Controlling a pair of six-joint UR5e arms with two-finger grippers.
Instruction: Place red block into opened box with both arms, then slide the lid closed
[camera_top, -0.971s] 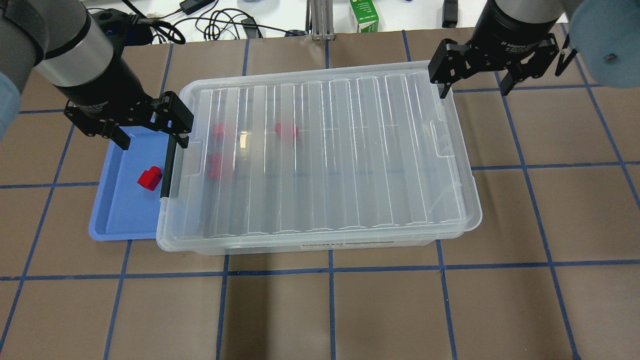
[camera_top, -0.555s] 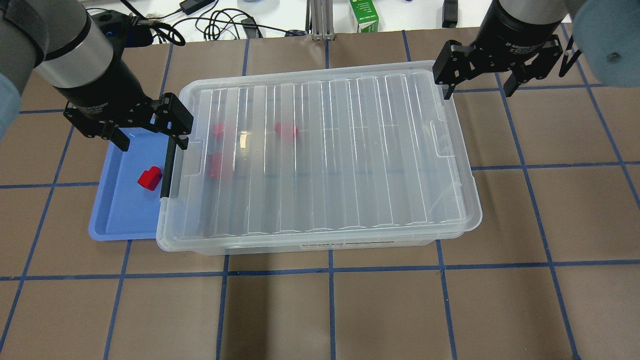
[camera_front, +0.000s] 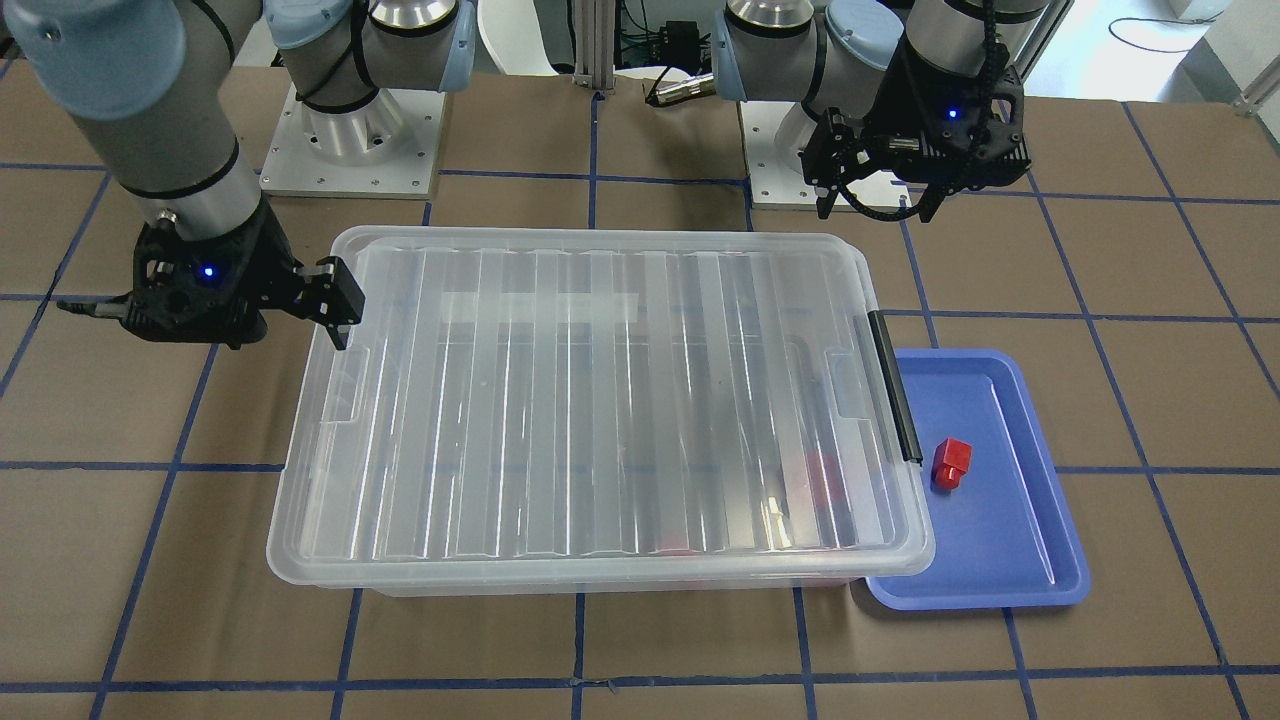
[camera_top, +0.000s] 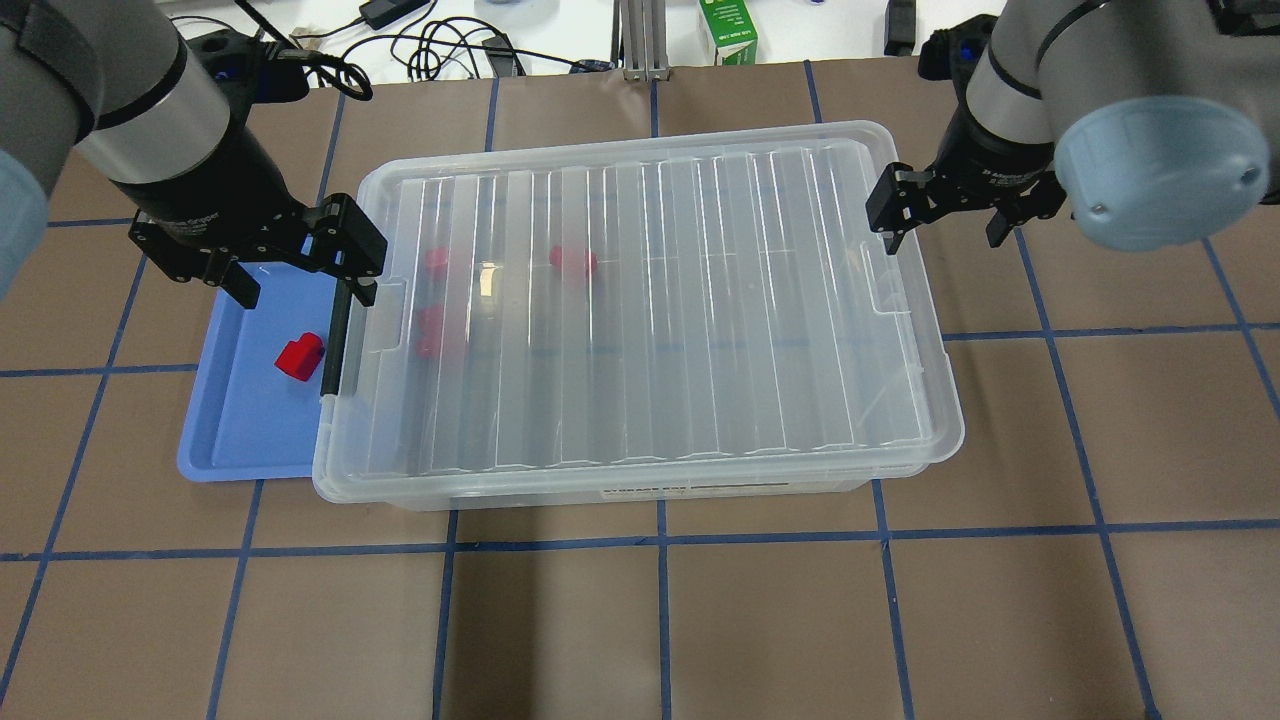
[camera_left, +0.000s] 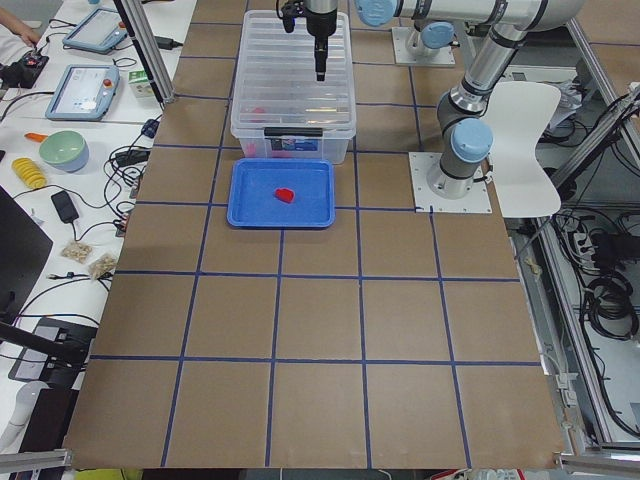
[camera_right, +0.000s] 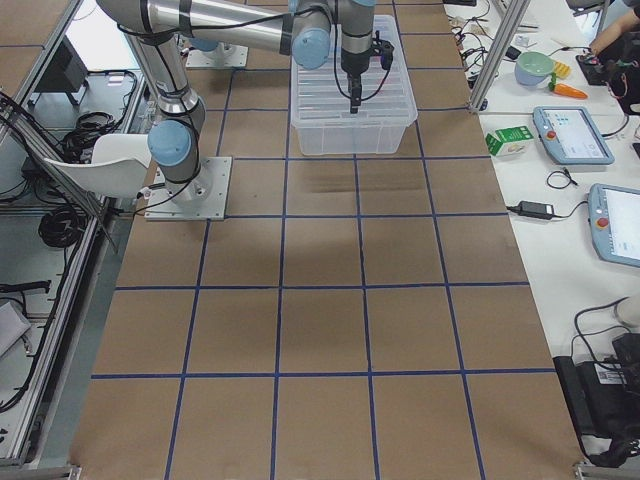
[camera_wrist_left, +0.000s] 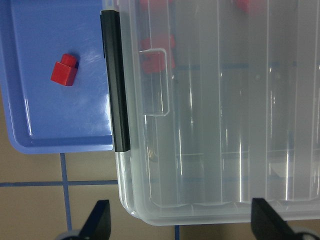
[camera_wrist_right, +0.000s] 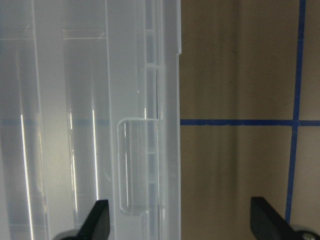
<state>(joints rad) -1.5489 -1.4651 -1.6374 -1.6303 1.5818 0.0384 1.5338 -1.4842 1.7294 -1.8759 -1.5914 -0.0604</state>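
**Left gripper** (camera_top: 305, 288): jaws spread wide, nothing held. It hangs over the box's black-bar short end and straddles the rim there.

**Right gripper** (camera_top: 945, 240): jaws equally wide and empty. It hangs at the box's opposite short end, with one finger over the lid edge and the other over bare table (camera_top: 1050, 420).

**Red block** (camera_top: 299, 357): lies in the blue tray (camera_top: 235, 440), outside the box (camera_top: 640, 492) and just beside its black bar (camera_top: 337, 340).

**Lid** (camera_top: 650, 310): sits flat on the box and covers it end to end, as far as I can see. Three other red pieces (camera_top: 572, 262) show blurred through it, inside the box near the black-bar end.

**Judgement:** the block is not yet placed. The lid looks like it must slide open before anything goes in.

**Risks:**
- If the two arms push or pull the lid unevenly, it could skew on the rim and jam.
- If a finger catches the rim rather than the lid notch, it would drag the whole box. The box abuts the tray, so the tray would shift and the block could roll.
- If the left gripper descends here, a finger could strike the black bar.

**Versus 1.0 s ago:**
- The right gripper has moved from the box's far corner along the short end toward the notch, and its elbow cap now shows large in the overhead view.
- The left gripper has barely shifted.
- Block, lid and box are unmoved.
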